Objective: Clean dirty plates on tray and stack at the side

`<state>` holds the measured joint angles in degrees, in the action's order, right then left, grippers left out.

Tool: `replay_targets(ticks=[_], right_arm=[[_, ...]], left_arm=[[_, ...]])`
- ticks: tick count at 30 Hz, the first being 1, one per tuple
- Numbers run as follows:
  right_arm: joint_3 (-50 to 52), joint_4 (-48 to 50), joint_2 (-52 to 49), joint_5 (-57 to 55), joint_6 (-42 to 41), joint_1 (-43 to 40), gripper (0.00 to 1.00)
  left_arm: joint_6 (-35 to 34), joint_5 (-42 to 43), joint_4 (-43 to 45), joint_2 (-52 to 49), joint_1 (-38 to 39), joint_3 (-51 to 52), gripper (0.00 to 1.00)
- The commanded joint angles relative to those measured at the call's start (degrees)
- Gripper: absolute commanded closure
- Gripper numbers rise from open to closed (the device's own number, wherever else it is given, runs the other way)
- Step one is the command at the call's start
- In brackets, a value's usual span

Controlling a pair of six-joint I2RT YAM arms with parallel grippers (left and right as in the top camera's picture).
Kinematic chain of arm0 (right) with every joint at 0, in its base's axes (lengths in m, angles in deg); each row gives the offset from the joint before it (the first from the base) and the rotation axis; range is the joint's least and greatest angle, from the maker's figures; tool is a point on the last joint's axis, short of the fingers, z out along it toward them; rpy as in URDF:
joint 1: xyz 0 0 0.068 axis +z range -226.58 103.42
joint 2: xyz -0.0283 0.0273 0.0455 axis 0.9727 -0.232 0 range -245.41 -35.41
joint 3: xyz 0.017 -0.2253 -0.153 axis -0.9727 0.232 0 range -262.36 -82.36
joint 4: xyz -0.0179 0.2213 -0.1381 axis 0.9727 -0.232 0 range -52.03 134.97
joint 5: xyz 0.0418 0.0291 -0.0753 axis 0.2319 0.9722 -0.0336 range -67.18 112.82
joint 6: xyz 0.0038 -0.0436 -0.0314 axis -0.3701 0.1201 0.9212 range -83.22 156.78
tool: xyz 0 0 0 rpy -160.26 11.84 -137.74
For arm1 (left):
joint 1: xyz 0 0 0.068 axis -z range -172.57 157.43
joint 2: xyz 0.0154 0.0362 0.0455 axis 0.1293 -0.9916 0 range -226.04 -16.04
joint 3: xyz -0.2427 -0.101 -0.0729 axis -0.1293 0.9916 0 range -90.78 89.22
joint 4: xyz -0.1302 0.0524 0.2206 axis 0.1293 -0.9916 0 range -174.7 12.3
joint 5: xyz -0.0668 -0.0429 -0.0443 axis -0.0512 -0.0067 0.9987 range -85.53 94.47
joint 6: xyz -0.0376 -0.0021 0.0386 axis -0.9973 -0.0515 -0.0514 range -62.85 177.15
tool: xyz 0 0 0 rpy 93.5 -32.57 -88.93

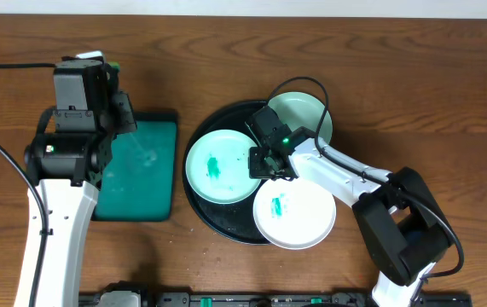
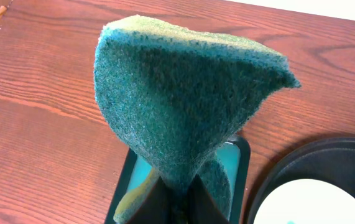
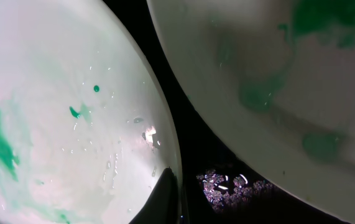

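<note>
The black tray (image 1: 199,136) holds three plates. A mint-green plate (image 1: 217,166) with a green smear lies at its left, a second mint-green plate (image 1: 304,115) at the back, and a white plate (image 1: 294,213) with a green smear at the front right. My right gripper (image 1: 267,160) is at the left plate's right rim. In the right wrist view one finger (image 3: 176,193) lies on the white plate just inside its rim, with the left plate beside it. My left gripper (image 2: 180,199) is shut on a green scouring sponge (image 2: 183,93) and holds it above the green tray.
A green rectangular tray (image 1: 145,183) with a wet surface lies left of the black tray, under my left gripper (image 1: 128,115). Its rim (image 2: 242,168) and the black tray's edge (image 2: 314,162) show in the left wrist view. Cables run at the far left and behind the right arm.
</note>
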<state>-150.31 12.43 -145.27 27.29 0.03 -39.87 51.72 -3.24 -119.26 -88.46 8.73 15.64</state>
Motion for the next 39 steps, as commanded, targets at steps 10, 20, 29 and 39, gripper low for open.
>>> replay_targets(ticks=[10, 20, 29, 39], right_arm=[[0.3, -1.3, 0.0, 0.1, 1.7, 0.9, 0.99], [0.3, -1.4, 0.0, 0.1, 1.7, 0.9, 0.99], [0.3, -1.3, 0.0, 0.1, 1.7, 0.9, 0.99], [0.3, -0.9, 0.0, 0.1, 1.6, 0.9, 0.99]], left_arm=[[2.3, -2.0, 0.5, 0.6, 0.1, -0.2, 0.93], [8.9, -2.7, 0.2, 0.6, 0.1, -0.2, 0.93], [7.2, -3.6, -2.6, 0.5, 0.1, -0.1, 0.93], [0.2, 5.4, -6.4, -11.4, 0.0, 2.3, 0.93]])
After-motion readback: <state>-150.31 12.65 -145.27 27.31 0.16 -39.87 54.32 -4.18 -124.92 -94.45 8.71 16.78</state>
